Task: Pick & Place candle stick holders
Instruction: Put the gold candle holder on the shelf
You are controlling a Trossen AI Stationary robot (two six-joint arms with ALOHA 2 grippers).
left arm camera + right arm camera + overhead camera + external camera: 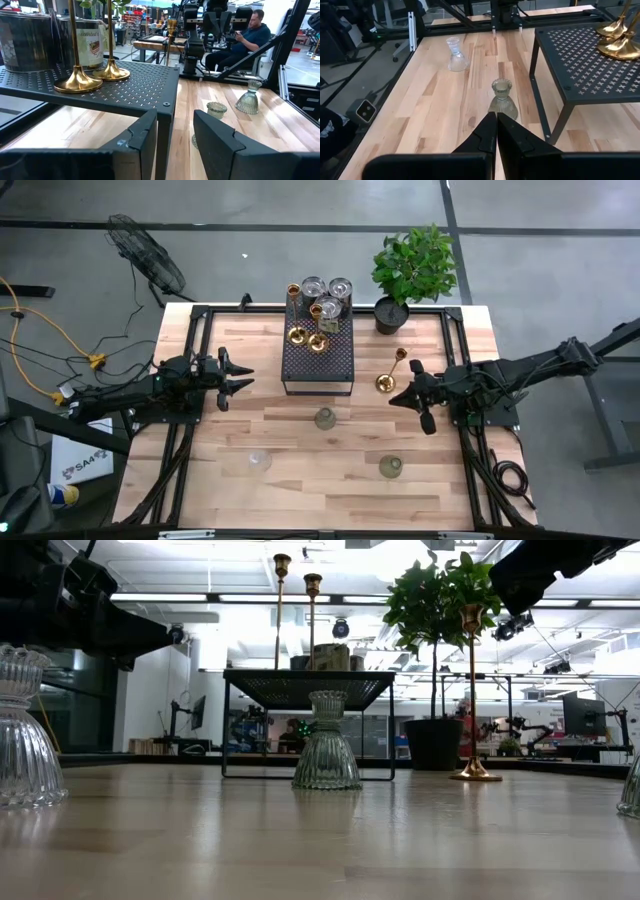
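Note:
Two brass candle stick holders (297, 335) (318, 340) and three silvery cups (328, 298) stand on the black perforated stand (318, 365). A third brass holder (386, 382) stands on the table right of the stand. Three glass holders rest on their bases on the wood: one in the middle (325, 418), a clear one near left (260, 461), one near right (390, 467). My left gripper (243, 376) (175, 135) hovers open left of the stand, nothing between its fingers. My right gripper (398, 399) (496, 131) is shut, pointing at the middle glass holder (500, 99), clear of it.
A potted green plant (410, 270) stands at the far edge, right of the stand. The stand's legs (536, 55) rise from the table's far part. Bare wood lies along the near edge. A seated person (250, 35) shows in the room beyond the table.

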